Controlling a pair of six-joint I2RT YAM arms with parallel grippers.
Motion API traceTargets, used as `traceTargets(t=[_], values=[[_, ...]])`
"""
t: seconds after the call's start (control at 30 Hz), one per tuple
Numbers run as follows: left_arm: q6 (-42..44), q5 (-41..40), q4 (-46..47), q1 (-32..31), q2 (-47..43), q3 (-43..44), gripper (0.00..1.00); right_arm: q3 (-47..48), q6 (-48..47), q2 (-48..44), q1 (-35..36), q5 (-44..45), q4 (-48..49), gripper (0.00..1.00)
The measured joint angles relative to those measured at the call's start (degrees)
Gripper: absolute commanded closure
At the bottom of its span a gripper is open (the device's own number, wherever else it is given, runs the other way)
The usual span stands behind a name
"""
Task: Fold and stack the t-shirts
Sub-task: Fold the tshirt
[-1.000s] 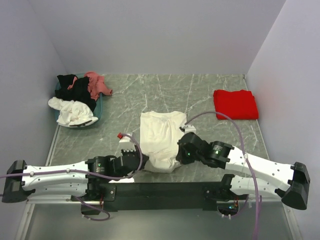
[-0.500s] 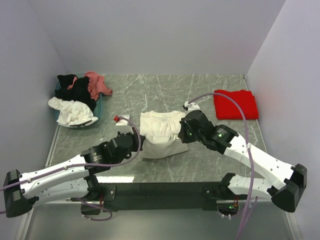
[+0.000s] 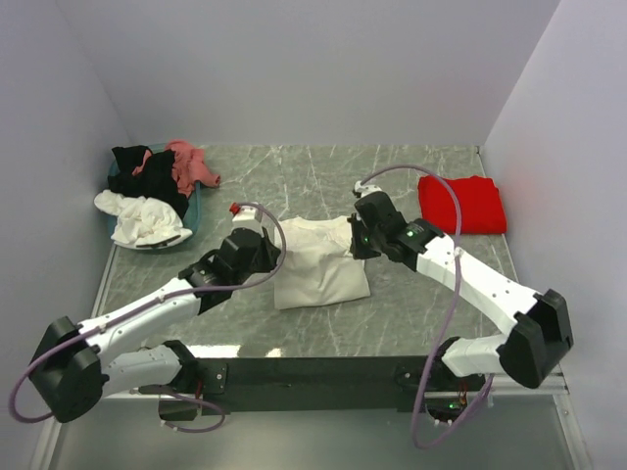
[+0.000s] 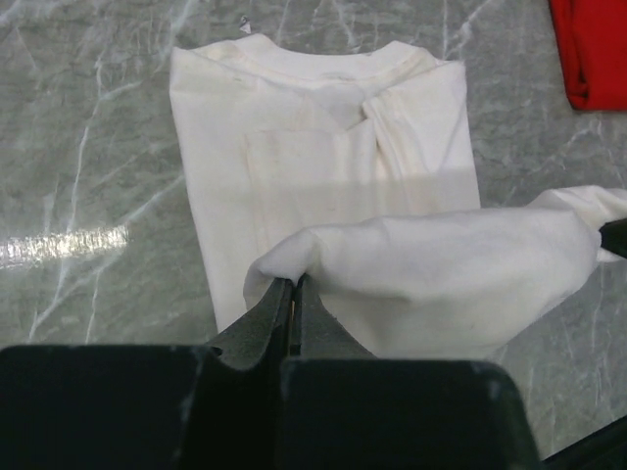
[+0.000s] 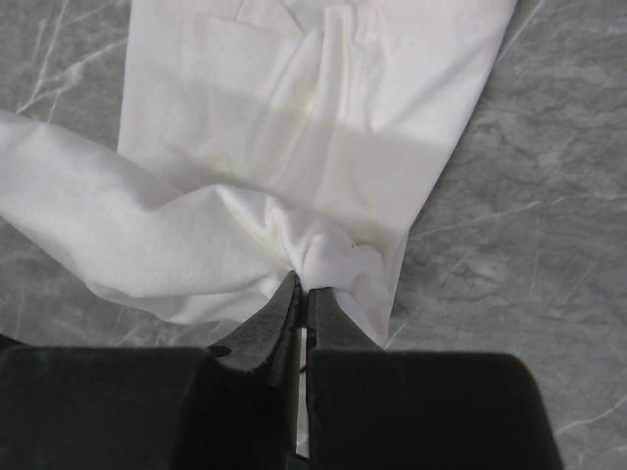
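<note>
The cream t-shirt (image 3: 318, 269) lies partly folded at the middle of the table. My left gripper (image 3: 266, 243) is shut on its bottom hem at the left corner (image 4: 284, 264) and holds it above the shirt's body. My right gripper (image 3: 355, 238) is shut on the hem's right corner (image 5: 328, 257). The lifted hem hangs between the two grippers, over the shirt's middle. The folded red t-shirt (image 3: 461, 204) lies at the back right; its edge shows in the left wrist view (image 4: 593, 49).
A teal basket (image 3: 193, 215) at the back left holds the black (image 3: 142, 174), pink (image 3: 186, 164) and white (image 3: 142, 220) shirts. Grey walls close in the table on three sides. The black base rail (image 3: 313, 372) runs along the near edge.
Both grippers have carried the shirt's near hem away from the table's front edge toward the collar, folding the shirt over itself. Both arms have stretched forward.
</note>
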Motion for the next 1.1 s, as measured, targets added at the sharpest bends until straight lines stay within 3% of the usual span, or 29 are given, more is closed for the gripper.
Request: traceTargets(t=[0.4, 1.1], values=[[2.97, 10.8, 7.3, 10.36, 16.52, 5.62, 1.0, 6.47, -4.63, 16.0, -8.2, -4.74, 4.17, 1.0], [6.14, 16.24, 10.84, 16.55, 32.65, 15.39, 1.0, 20.55, -8.98, 33.97, -13.75, -9.14, 3.52, 1.0]])
